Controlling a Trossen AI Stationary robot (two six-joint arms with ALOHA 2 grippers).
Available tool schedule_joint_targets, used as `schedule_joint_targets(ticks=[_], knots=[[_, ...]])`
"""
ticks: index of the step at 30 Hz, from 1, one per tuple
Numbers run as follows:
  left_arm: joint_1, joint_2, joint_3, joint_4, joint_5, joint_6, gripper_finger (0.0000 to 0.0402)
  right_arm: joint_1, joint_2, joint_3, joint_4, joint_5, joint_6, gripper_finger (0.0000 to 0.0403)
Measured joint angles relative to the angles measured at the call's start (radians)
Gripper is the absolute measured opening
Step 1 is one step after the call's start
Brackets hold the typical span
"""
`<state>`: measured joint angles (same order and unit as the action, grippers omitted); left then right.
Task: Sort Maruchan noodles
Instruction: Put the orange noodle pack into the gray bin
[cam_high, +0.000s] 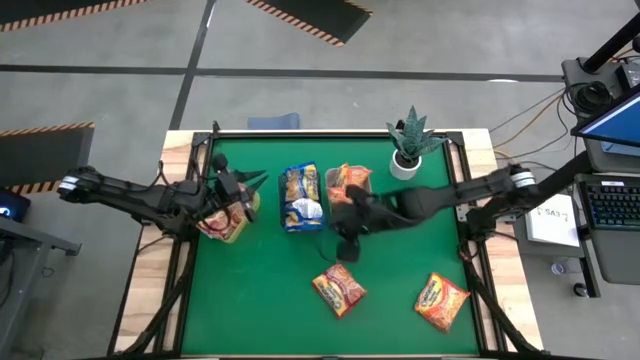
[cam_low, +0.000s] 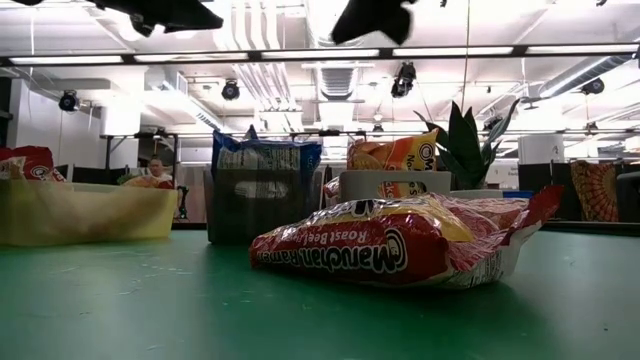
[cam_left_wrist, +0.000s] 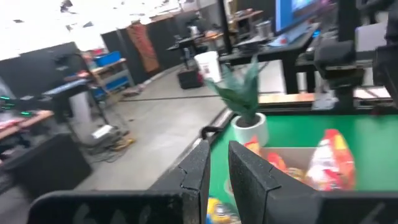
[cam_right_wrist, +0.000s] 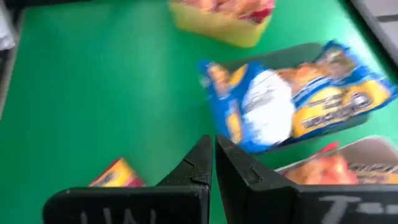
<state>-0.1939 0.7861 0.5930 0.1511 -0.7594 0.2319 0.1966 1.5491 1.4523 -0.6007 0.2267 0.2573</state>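
Observation:
Maruchan noodles fill three bins at the table's far middle. Red packets lie in the yellow bin (cam_high: 225, 222), blue-and-yellow ones (cam_right_wrist: 292, 102) in the dark bin (cam_high: 300, 198), and orange ones in the grey bin (cam_high: 348, 183). Two red-and-orange packets (cam_high: 338, 290) (cam_high: 441, 301) lie flat on the green table; one of them (cam_low: 400, 245) lies nearest in the low view. My left gripper (cam_left_wrist: 217, 171) hangs level over the yellow bin, its fingers almost together with nothing between them. My right gripper (cam_right_wrist: 214, 162) hangs shut and empty above the table, just near of the dark and grey bins.
A potted plant (cam_high: 410, 145) stands at the far right of the table, beside the grey bin. Bare green table (cam_high: 250, 300) lies at the near left. The table's raised frame (cam_high: 470, 200) runs along its right edge.

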Motion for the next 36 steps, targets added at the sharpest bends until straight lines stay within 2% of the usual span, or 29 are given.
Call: schedule_joint_targets(ticks=[4, 11, 16, 19, 25, 31, 36], knots=[[-0.002, 0.041, 0.000, 0.018, 0.059, -0.077, 0.0041, 0.085, -0.038, -0.096, 0.011, 0.038, 0.071, 0.0009], [-0.055, 0.146, 0.000, 0.045, 0.173, -0.248, 0.0041, 0.184, -0.073, -0.246, 0.010, 0.037, 0.190, 0.0009], [-0.141, 0.244, 0.000, 0.128, 0.175, -0.311, 0.0041, 0.233, -0.110, -0.338, 0.000, 0.019, 0.279, 0.0009], [-0.185, 0.301, 0.023, 0.174, 0.175, -0.313, 0.0041, 0.249, -0.139, -0.387, -0.056, -0.057, 0.390, 0.0009], [-0.227, 0.407, 0.142, 0.150, 0.174, -0.285, 0.0041, 0.295, -0.191, -0.451, -0.250, -0.275, 0.693, 0.0009], [-0.235, 0.500, 0.271, 0.020, 0.159, -0.268, 0.0041, 0.409, -0.232, -0.459, -0.396, -0.357, 0.948, 0.0009], [-0.239, 0.551, 0.336, -0.075, 0.116, -0.267, 0.0041, 0.511, -0.241, -0.469, -0.391, -0.402, 1.120, 0.0009]])
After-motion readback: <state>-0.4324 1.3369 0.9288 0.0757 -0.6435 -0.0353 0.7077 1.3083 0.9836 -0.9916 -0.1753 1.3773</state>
